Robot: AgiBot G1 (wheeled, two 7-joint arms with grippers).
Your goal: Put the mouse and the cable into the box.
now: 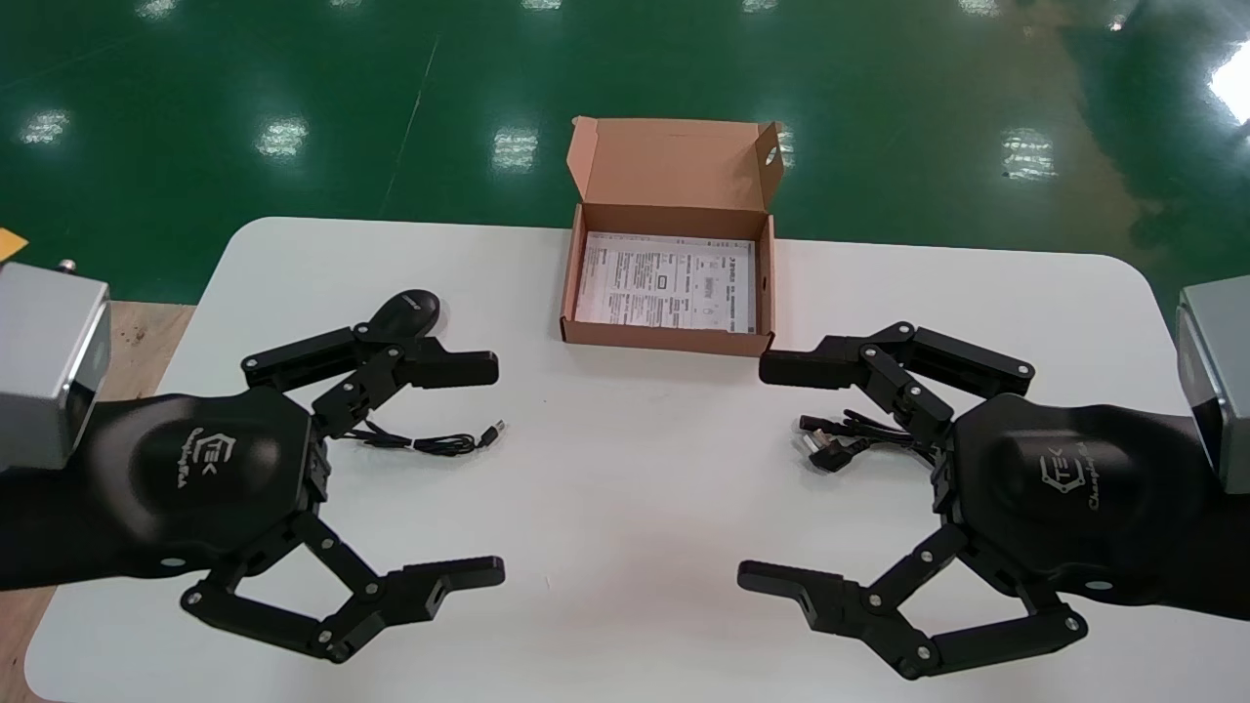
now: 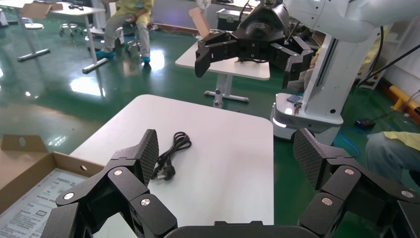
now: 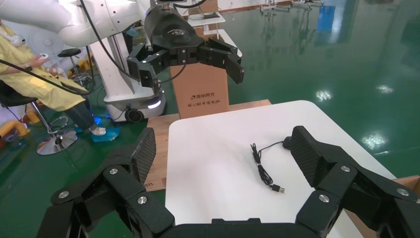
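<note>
- Box (image 1: 664, 340) sitting open at far-centre of white desk (image 1: 625, 508), lid standing up at the back, printed sheet (image 1: 667, 283) lying flat inside.
- Mouse (image 1: 408, 310), black, resting on desk left of box & apart from it; its cord (image 1: 439, 444) trailing toward robot, tied up in a bundle, ending in a USB plug.
- Cable (image 1: 838, 439), black coiled bundle w/ plug, lying on desk near box's front-right corner, outside it, partly hidden behind R arm's finger links.
- L tool (image 1: 495, 469) hovering over desk's left side, fingers spreading wide, gripping nothing; mouse sitting just beyond its far finger, cord showing between the two fingers in head view.
- R tool (image 1: 754, 473) hovering over desk's right side, facing L tool, fingers likewise spreading wide, nothing between them; cable lying just by its far finger.
</note>
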